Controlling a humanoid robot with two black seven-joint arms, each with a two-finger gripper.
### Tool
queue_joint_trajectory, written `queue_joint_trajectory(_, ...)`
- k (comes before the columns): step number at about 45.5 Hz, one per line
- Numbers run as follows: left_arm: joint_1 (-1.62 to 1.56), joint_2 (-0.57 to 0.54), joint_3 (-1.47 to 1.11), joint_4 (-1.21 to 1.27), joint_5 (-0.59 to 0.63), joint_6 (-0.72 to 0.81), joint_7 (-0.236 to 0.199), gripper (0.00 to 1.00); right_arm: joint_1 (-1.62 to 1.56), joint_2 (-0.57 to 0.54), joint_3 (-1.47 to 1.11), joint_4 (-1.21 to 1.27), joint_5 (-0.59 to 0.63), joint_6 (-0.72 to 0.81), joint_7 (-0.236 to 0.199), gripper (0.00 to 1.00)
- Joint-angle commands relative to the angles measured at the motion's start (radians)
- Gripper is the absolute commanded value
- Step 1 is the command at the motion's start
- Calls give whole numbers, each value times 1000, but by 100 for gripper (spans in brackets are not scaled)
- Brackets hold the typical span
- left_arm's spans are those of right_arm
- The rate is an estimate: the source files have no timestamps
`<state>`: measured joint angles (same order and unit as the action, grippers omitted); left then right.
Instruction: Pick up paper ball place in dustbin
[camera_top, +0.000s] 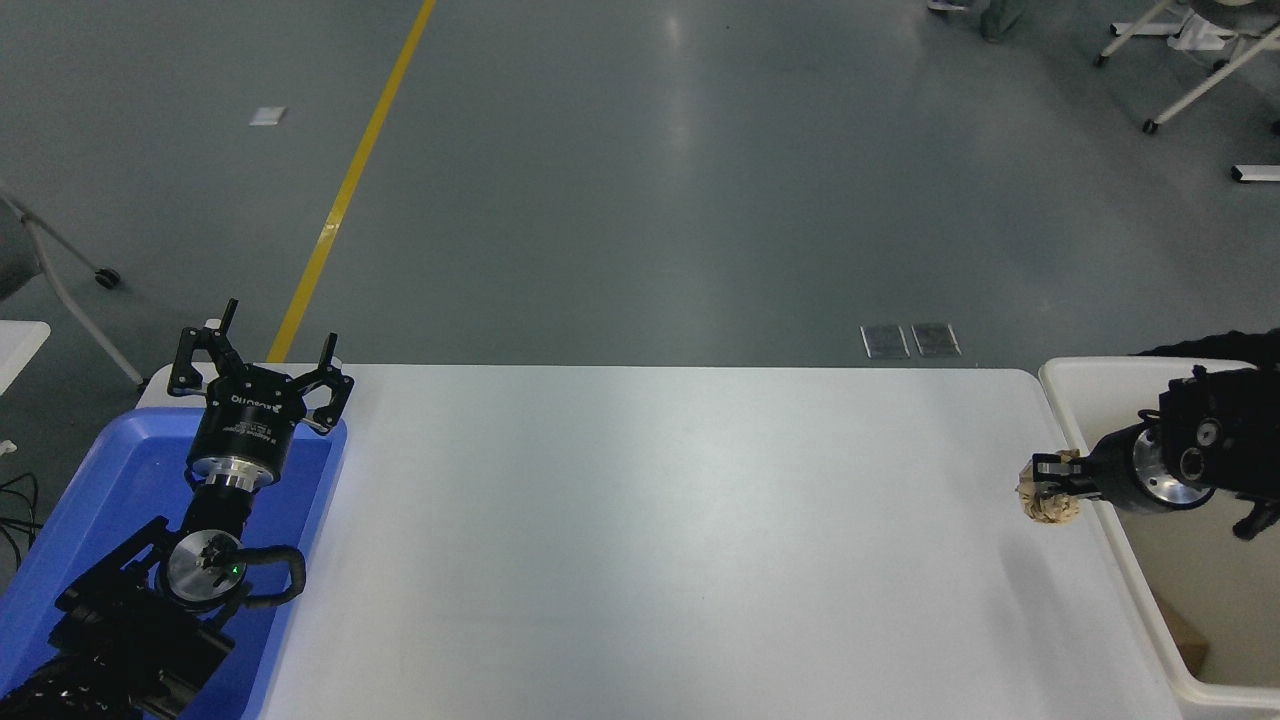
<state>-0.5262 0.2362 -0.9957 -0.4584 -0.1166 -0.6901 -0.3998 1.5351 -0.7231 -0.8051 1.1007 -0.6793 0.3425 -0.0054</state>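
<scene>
The tan paper ball hangs in my right gripper, lifted above the white table near its right edge. The gripper is shut on it, and the arm comes in from the right over the dustbin. The dustbin is a cream-white rectangular bin standing just past the table's right edge; a brown scrap lies at its bottom. My left gripper is parked at the lower left above the blue tray, fingers spread open and empty.
A shallow blue tray sits at the table's left end under the left arm. Chair legs stand on the grey floor at the top right. A yellow floor line runs beyond the table.
</scene>
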Motion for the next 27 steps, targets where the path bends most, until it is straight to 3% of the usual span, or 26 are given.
queue_joint_trajectory(1, 0, 0, 0, 0, 0, 0, 1, 100, 473, -61, -207, 137, 32, 182, 39, 0)
queue_joint_trajectory(9, 0, 0, 0, 0, 0, 0, 1, 100, 671, -27, -313, 203, 92, 274, 38, 0)
queue_joint_trajectory(27, 0, 0, 0, 0, 0, 0, 1, 100, 841, 8, -422, 268, 119, 309, 36, 0)
